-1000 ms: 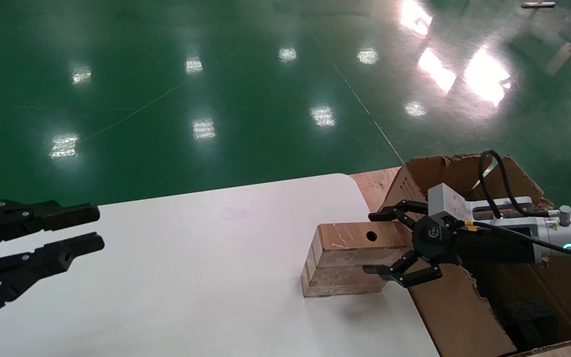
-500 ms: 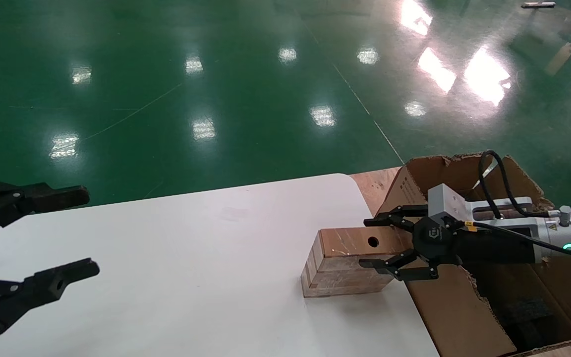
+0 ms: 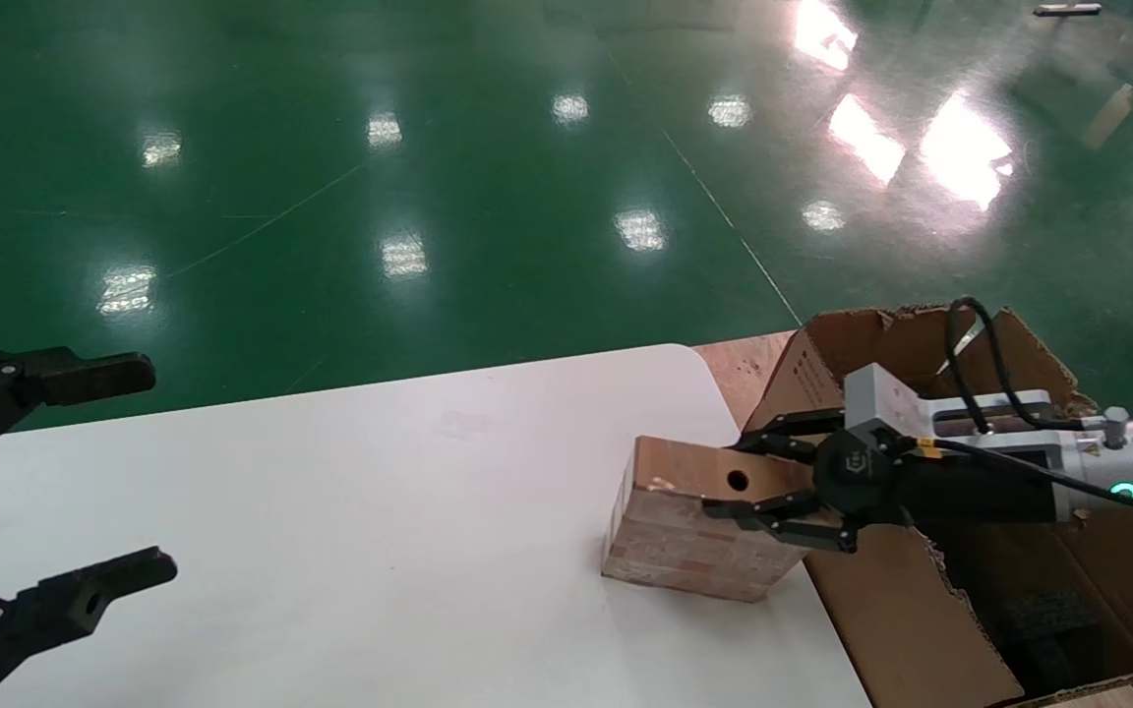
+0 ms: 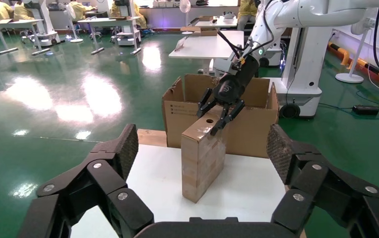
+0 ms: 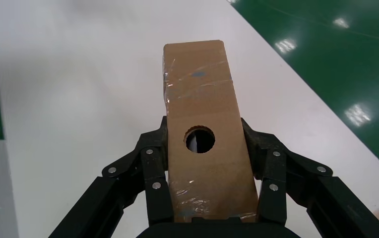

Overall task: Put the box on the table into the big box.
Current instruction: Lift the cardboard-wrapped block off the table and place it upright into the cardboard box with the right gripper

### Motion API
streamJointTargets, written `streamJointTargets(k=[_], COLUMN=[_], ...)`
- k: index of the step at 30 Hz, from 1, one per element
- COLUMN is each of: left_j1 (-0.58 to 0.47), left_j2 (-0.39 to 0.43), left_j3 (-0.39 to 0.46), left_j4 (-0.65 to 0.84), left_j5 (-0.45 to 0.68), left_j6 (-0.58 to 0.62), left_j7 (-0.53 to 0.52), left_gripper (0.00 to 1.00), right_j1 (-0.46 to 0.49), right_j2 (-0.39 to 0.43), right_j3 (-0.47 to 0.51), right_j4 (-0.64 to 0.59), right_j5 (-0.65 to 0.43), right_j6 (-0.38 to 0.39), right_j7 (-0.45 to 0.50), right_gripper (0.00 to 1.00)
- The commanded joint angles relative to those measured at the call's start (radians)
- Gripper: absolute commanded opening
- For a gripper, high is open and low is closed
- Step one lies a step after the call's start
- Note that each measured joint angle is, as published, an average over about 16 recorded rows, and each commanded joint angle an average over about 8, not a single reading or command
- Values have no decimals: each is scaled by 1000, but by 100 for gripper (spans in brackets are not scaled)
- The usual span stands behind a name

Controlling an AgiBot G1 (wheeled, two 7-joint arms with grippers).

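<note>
Right wrist view, nearest item: right gripper [image 5: 205,148], fingers [image 5: 153,163] clamped on both long sides of the box [image 5: 205,124]. The box's long axis runs straight away from the wrist, and the face with the round hole is turned toward this camera. Clear tape crosses that face. White table [image 5: 78,84] lies beneath and beyond it, bare on both sides.

Head view: the box [image 3: 694,531] sits at the table's right edge, upright, its right end held in the right gripper [image 3: 739,479] and its base at the tabletop; whether the base touches cannot be told. Its long axis runs left to right. The big box [image 3: 896,610] stands just to the right, flaps ragged, dark interior showing. The table [image 3: 380,511] offers wide open surface leftward to the left gripper [image 3: 65,482], fingers spread wide, well apart from the box.

Left wrist view: left gripper [image 4: 202,153] splayed open; beyond it the box [image 4: 202,158] appears end-on, with the right gripper [image 4: 216,113] at its top. This view also shows the big box [image 4: 249,134] directly behind, black print on its side, and a green floor [image 4: 53,104] beyond.
</note>
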Motion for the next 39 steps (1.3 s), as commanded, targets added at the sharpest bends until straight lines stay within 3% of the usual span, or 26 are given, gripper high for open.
streamJointTargets(k=[1,7,13,21,25,30,39], left_j1=[0,0,0,0,0,0,0], left_j2=[0,0,0,0,0,0,0], left_j3=[0,0,0,0,0,0,0], left_j4=[0,0,0,0,0,0,0], left_j5=[0,0,0,0,0,0,0], left_j6=[0,0,0,0,0,0,0], left_j7=[0,0,0,0,0,0,0], left_gripper=[100,100,100,100,100,100,100], right_j1=[-5,12,96,277,329,311,201], right_j2=[-1,58,167,340,429,506,507], right_j3=[-2,9,53,129,148,123,10], right_j4=[14,178,309,347,314,217,3], right_j5=[9,106,179,127,66,41,165], right_j6=[0,7,40,78,70,57,113], right_j7=[13,184,353,498,524,510,386], right_gripper=[0,0,0,0,0,0,0])
